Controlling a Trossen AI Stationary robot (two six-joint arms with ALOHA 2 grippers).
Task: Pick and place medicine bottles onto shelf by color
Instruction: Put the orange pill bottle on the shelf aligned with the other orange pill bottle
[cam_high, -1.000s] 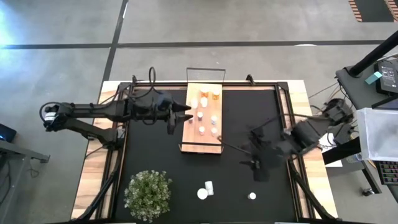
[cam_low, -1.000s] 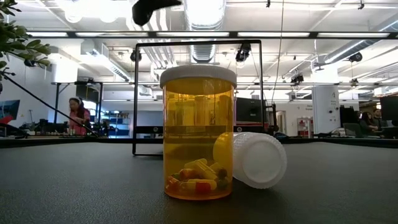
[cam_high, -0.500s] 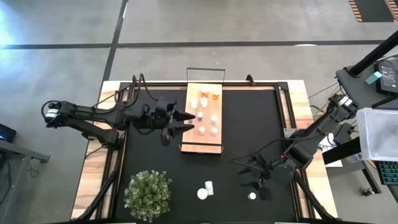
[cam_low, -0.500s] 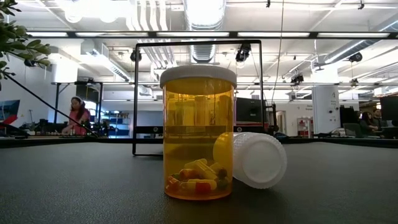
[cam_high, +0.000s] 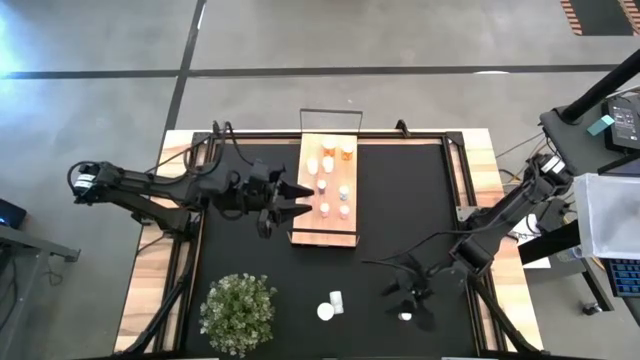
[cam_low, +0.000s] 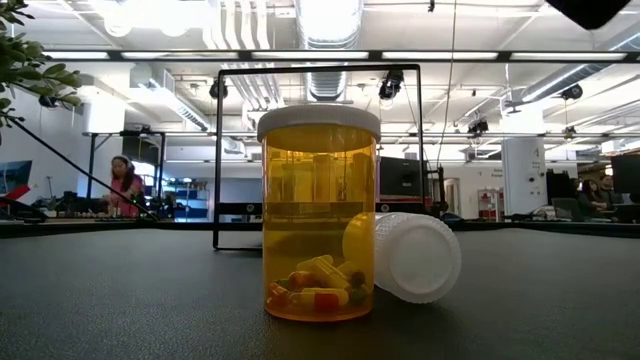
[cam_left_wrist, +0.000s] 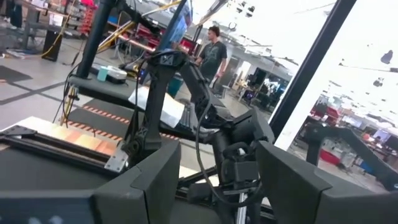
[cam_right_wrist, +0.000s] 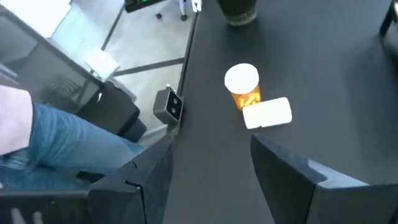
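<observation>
- Black right gripper (cam_high: 405, 299), fingers spread and empty, has dropped nearer the lone white-capped bottle (cam_high: 405, 316).
- Left gripper (cam_high: 290, 197), fingers apart and empty, stays beside the shelf (cam_high: 326, 236).

A leafy green potted plant (cam_high: 238, 312) sits at the near left corner of the flat black mat (cam_high: 390, 205), its sprigs poking into the low view's upper left. Pale wooden table edge (cam_high: 150, 255) shows along the mat's sides. Off in the room, a person in a pink top (cam_low: 126, 186) at a desk, another in a dark shirt (cam_left_wrist: 214, 57) standing, and blue-jeaned legs (cam_right_wrist: 56, 149) just beside the table.
</observation>
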